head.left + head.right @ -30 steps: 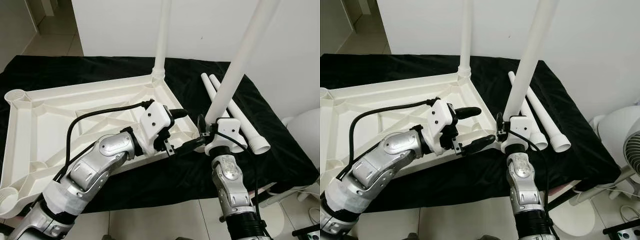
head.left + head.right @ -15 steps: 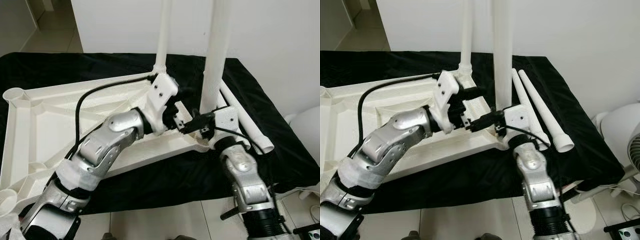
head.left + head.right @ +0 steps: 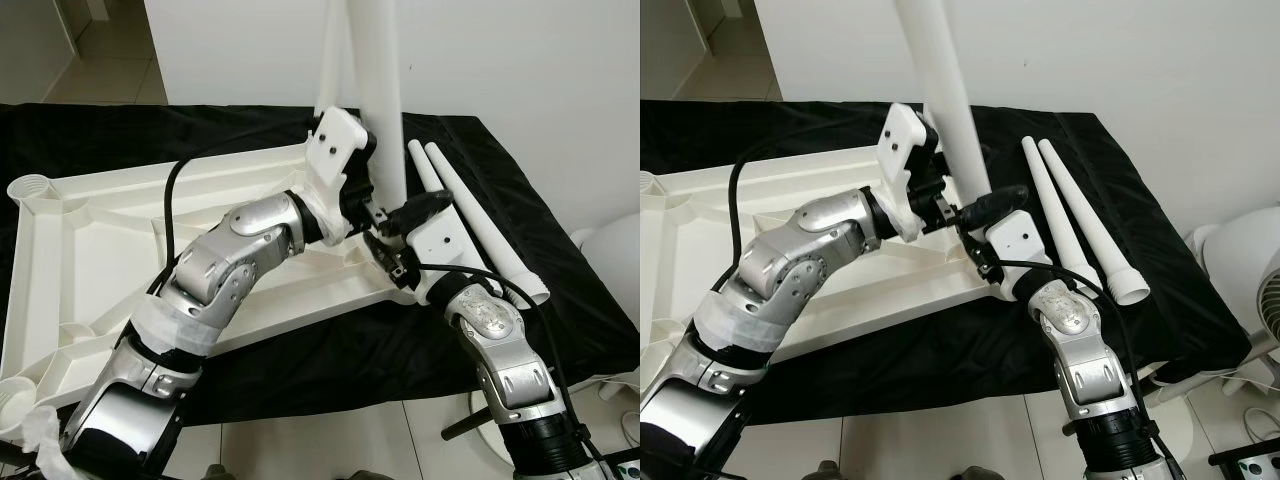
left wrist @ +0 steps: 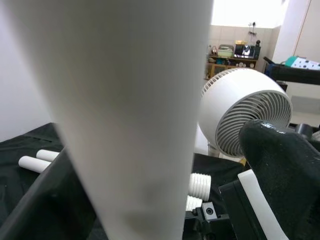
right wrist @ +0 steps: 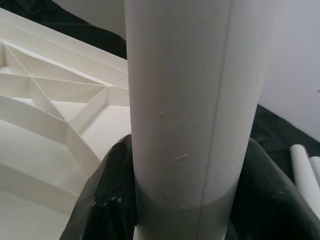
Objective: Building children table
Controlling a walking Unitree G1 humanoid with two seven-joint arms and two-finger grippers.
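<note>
There is one white table top, lying upside down on one black cloth. There are four white table legs: two stand up, and two lie flat. There are two silver robot arms. One white fan sits to the right.

A black cloth covers the tabletop and hangs over its near edge. Behind it stands a plain white wall. A white round fan stands on the pale tiled floor to the right. In the left wrist view a shelf with small items is visible far off.
</note>
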